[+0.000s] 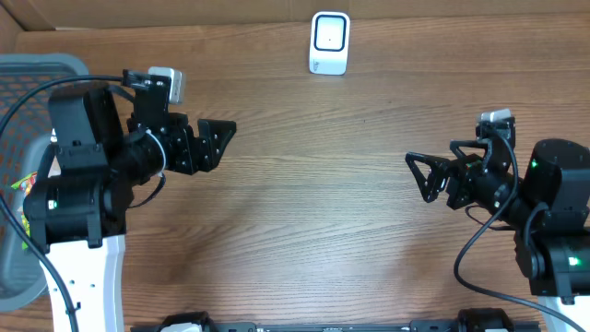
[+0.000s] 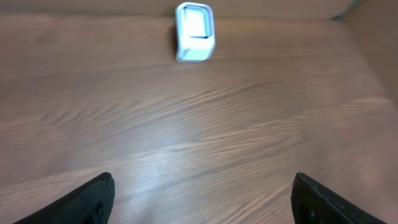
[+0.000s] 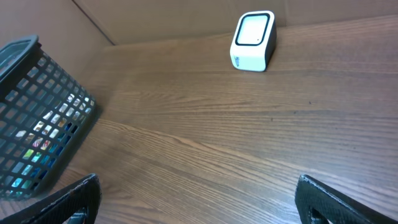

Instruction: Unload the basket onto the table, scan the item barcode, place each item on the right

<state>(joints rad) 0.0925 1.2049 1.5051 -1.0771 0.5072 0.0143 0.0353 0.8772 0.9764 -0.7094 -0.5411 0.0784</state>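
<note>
Overhead cam is fixed above and looks straight down on the table [image 1: 313, 212], far enough back to take in both my arms. Left wrist cam rides high over the wood and faces across it. The scanner [image 2: 195, 32] is far off at top, my left fingertips [image 2: 93, 199] in the bottom corners. Right wrist cam sits lower, tilted down, w/ the basket [image 3: 37, 118] at left. All 3 views share the scanner & nearby wood. Overhead & right wrist also share the basket.

Brown wood grain with paler streaks covers the surface [image 1: 313, 203]. Top centre — a white scanner [image 1: 329, 42] with a pale grey window. Far left, a dark grey mesh basket [image 3: 37, 124] showing multicoloured bits. Fingers [image 2: 93, 199] black.
</note>
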